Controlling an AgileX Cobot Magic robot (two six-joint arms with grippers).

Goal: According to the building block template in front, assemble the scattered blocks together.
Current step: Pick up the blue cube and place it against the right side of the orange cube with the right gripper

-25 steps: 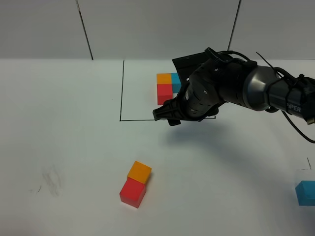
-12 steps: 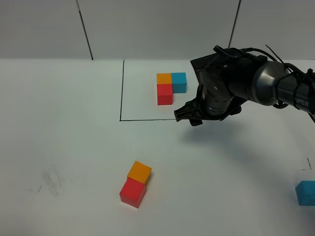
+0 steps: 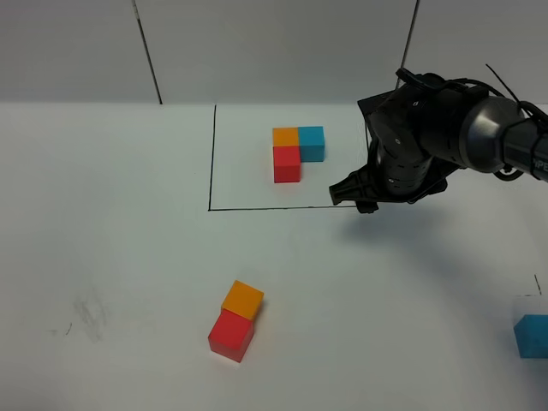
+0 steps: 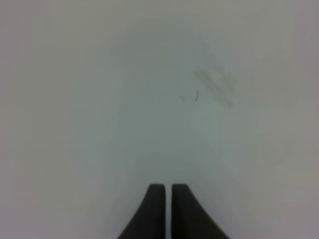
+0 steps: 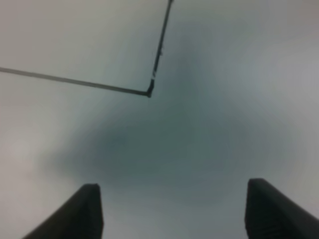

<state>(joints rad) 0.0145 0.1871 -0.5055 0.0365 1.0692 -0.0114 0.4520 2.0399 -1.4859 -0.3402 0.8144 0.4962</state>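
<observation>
Exterior high view: the right end effector hangs spread and empty over the black frame's near right corner, right of the template. The red cube and orange cube touch near centre, and the cyan-blue cube sits at the near right edge. They look light, rigid and matte, best pinched across opposite flat faces. The left end effector is pressed together over bare bench.

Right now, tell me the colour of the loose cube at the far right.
The lone cube is cyan-blue, seen best in the exterior high view.

no legible text anywhere
</observation>
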